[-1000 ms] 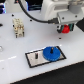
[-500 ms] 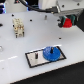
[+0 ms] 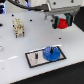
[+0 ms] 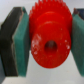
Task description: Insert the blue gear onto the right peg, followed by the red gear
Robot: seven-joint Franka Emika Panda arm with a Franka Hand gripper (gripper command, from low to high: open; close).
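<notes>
The blue gear (image 3: pixel 51 53) lies flat on the grey plate with black border (image 3: pixel 34 61), toward the exterior view's right end. It sits on the right peg, which sticks up through its hub. The other thin dark peg (image 3: pixel 36 56) stands bare on the plate's left part. My gripper (image 3: pixel 62 23) is shut on the red gear (image 3: pixel 63 22) and holds it in the air behind and above the plate. In the wrist view the red gear (image 4: pixel 50 39) is clamped between the two teal pads (image 4: pixel 22 41).
A beige blocky object (image 3: pixel 19 27) stands on the white table at the back, on the exterior view's left. A white housing (image 3: pixel 57 7) is above the gripper.
The gripper with the red gear has shifted a little, slightly upward in the exterior view. The blue gear and the plate have not moved.
</notes>
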